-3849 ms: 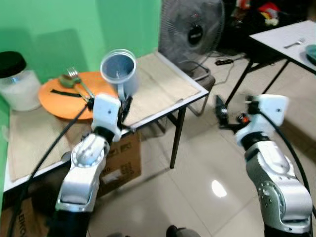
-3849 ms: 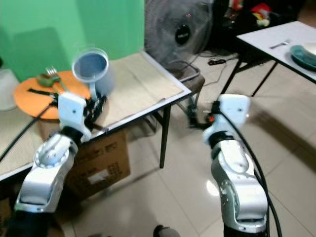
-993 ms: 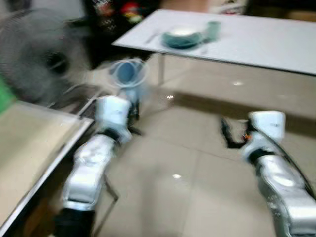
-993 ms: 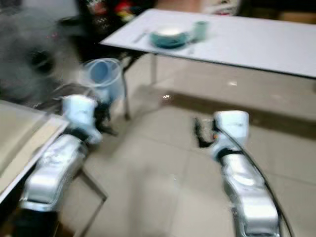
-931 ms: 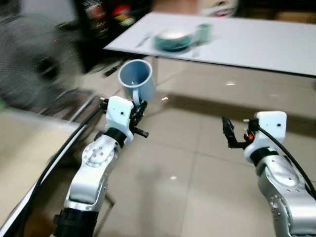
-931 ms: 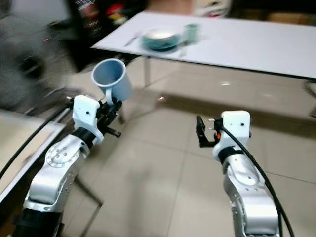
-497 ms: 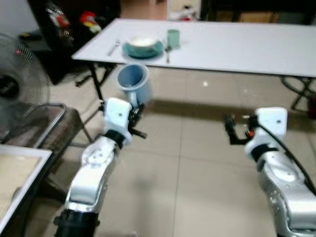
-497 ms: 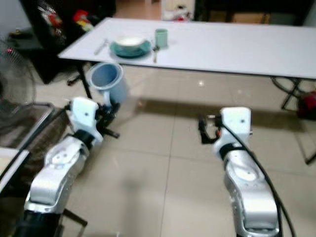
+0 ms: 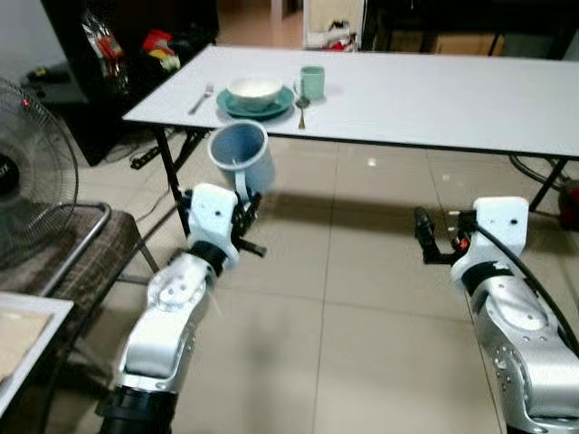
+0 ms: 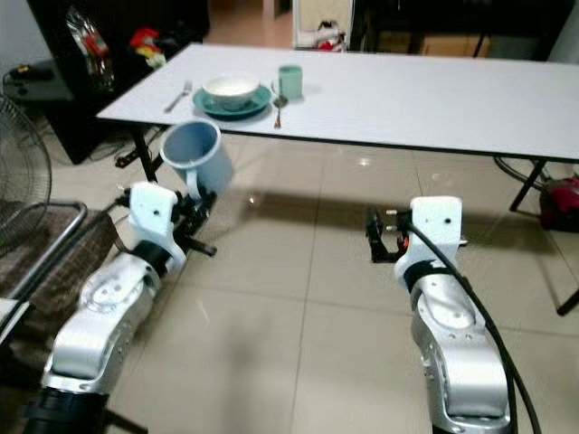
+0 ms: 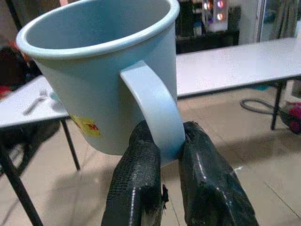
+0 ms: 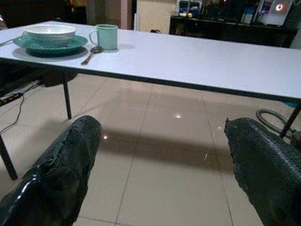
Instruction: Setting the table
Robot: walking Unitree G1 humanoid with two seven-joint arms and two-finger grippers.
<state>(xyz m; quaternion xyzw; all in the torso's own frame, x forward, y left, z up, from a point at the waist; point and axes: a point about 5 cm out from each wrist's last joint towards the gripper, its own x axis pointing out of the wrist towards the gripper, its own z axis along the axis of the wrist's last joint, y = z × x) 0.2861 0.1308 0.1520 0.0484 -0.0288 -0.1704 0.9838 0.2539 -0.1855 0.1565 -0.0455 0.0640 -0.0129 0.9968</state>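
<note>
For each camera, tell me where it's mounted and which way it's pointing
Left and right eye views: on the head, looking forward and down at the white table; both silver arms show.
Left wrist view: along the left tool, whose fingers pinch the blue mug by its handle.
Right wrist view: between the open right tool fingers, facing the table.
Shared: the green cup and the bowl.

The left end effector (image 9: 242,210) grips a blue mug (image 9: 242,157) by its handle over tiled floor (image 9: 344,298), before a white desk (image 9: 434,90) carrying a bowl (image 9: 254,89), green cup (image 9: 312,82) and fork (image 9: 201,97). The right end effector (image 9: 422,237) hangs empty.
</note>
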